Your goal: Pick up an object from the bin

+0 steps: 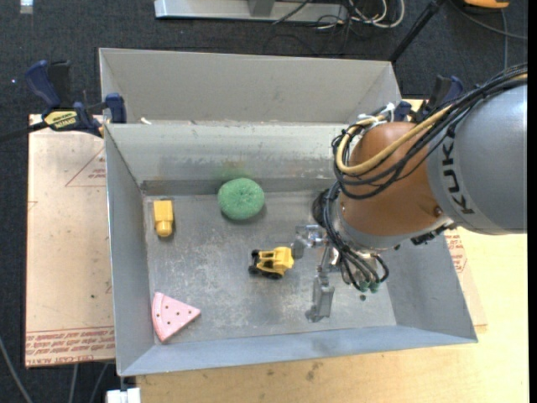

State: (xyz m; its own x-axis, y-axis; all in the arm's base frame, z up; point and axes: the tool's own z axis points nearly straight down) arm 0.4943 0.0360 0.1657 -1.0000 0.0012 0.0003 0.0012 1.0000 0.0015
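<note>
Gripper (320, 299) is hanging low over bare floor in the right part of the grey metal bin (252, 145); I am unable to tell its opening or hold. My arm (436, 175) is reaching in from the right, wrist angled downward. Lying leftward: round green sponge (241, 200), pink dotted wedge (172, 316), yellow-black toy vehicle (273, 262) nearest me, yellow block (163, 217).

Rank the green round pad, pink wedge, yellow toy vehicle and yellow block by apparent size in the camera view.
1. green round pad
2. pink wedge
3. yellow toy vehicle
4. yellow block
The last two look close, so that order is unsure.
</note>
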